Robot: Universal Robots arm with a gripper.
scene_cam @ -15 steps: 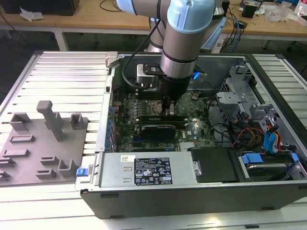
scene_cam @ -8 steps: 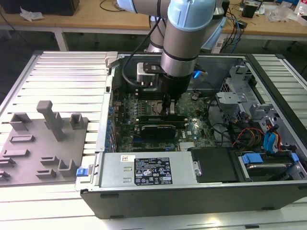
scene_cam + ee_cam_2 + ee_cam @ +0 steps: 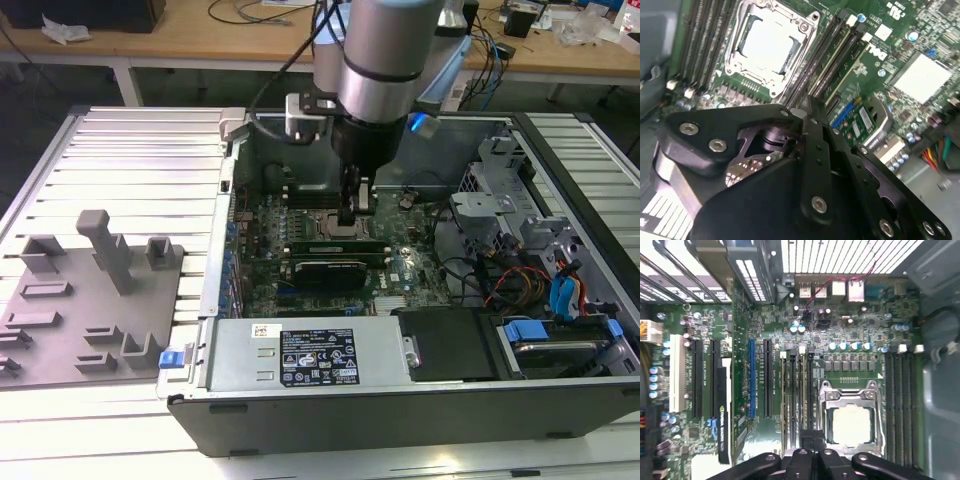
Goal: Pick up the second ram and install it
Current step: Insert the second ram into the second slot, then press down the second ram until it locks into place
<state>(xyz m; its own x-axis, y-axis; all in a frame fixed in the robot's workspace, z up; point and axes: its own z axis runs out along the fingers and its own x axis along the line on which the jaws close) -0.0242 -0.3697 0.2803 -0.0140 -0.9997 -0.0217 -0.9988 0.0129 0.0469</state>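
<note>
Inside the open computer case, my gripper (image 3: 350, 212) hangs over the motherboard, right beside the square processor socket (image 3: 851, 425). Its black fingers (image 3: 807, 439) are shut together, with their tips over the near end of a long thin green stick standing in a memory slot, the second ram (image 3: 802, 390). I cannot tell whether the tips touch it. In the exterior view the ram (image 3: 335, 243) lies along the front of the socket. The second wrist view shows the ram (image 3: 836, 57) running away from the fingers (image 3: 810, 125). Another stick (image 3: 783, 395) stands two slots over.
A broad black card (image 3: 325, 270) sits in front of the memory slots. The silver power supply (image 3: 300, 355) fills the case front, and drive cages and cables (image 3: 540, 280) crowd the exterior view's right. A grey tray with upright posts (image 3: 105, 250) lies outside the case.
</note>
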